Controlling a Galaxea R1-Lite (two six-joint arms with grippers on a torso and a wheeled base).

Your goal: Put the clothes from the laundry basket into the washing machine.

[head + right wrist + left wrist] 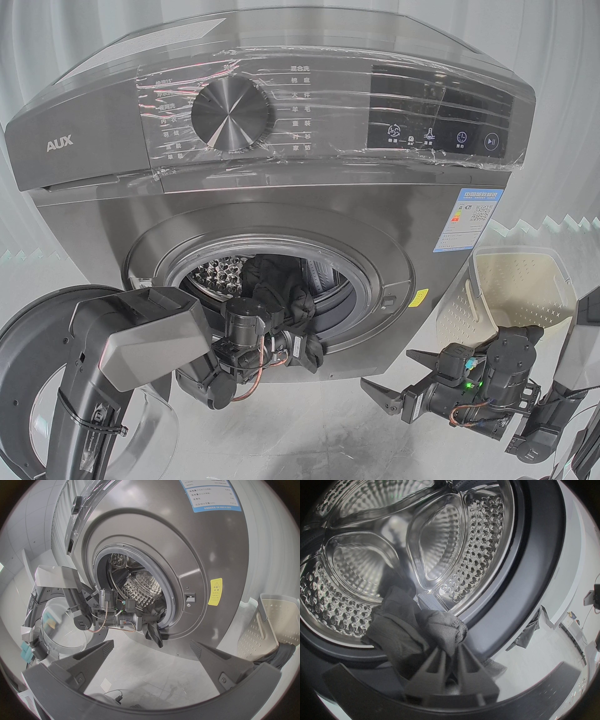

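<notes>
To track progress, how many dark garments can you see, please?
2: one garment in the left gripper at the washing machine's drum mouth, a second garment by the laundry basket; more may be hidden.

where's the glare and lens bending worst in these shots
head view: glare streaks on the plastic film; left wrist view: bright reflections across the drum, dim around the dark garment; right wrist view: black corners, washing machine front bent round

There is one washing machine with one door, and one laundry basket. Two dark garments are visible. The pincers number two: the left pincer and the right pincer.
</notes>
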